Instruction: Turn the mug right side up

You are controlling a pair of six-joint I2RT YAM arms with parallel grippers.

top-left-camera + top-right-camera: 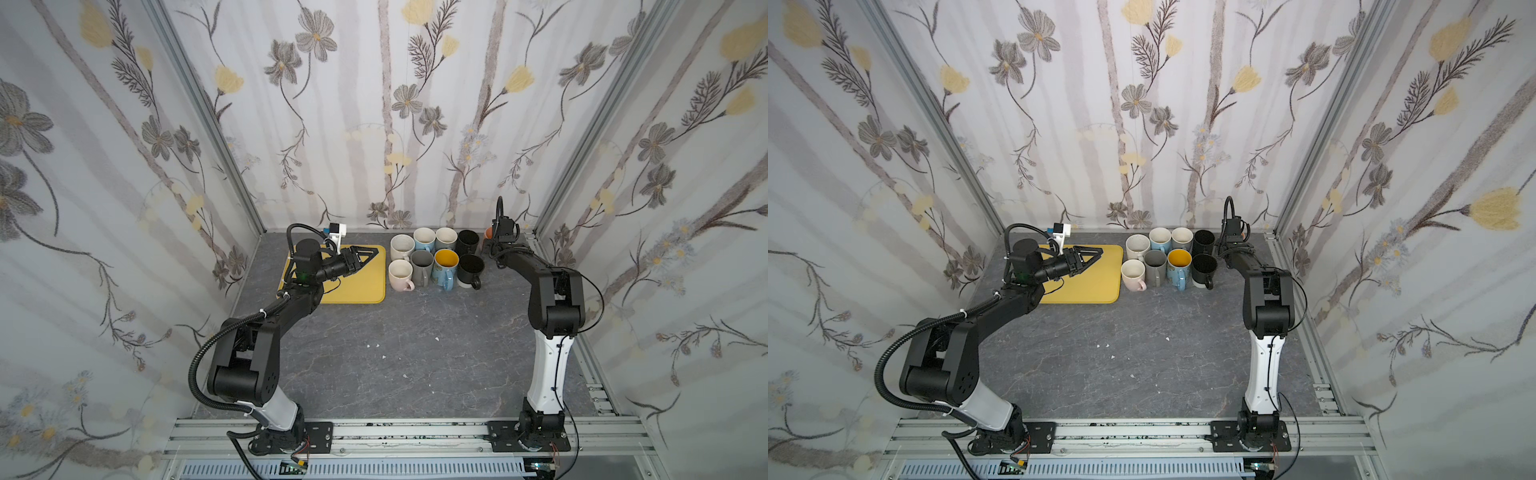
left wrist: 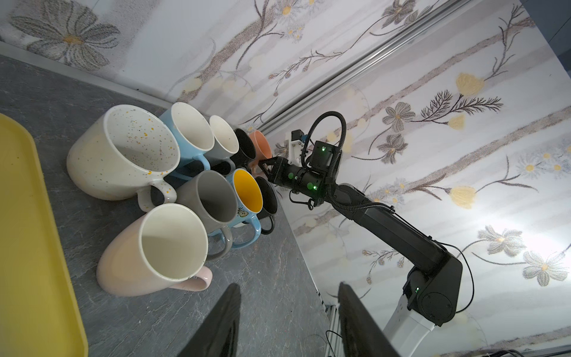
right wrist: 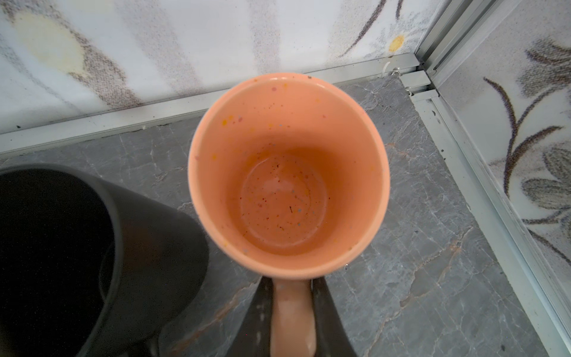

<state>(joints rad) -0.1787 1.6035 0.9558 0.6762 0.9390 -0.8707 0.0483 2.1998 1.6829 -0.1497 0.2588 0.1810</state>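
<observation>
Right wrist view: orange mug (image 3: 287, 173) upright at the counter's (image 3: 432, 247) far right corner.
Right hand (image 3: 293, 318) clasps its handle; release looks next. Left hand (image 2: 287, 321) half-open, empty.

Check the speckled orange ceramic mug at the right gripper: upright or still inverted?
Upright. The speckled orange ceramic mug shows its open mouth and empty inside bottom to the right wrist camera; the right gripper has its fingers on either side of the handle.

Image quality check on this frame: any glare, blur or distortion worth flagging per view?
Left wrist: blown-out glare patch on the wall; its own tool is a dark, soft silhouette. Right wrist: orange mug rim sharp, its handle between the right tool fingers blurred, black mug interior crushed to black. Both top views: wide-angle bowing of the frame rails, even lighting.
</observation>
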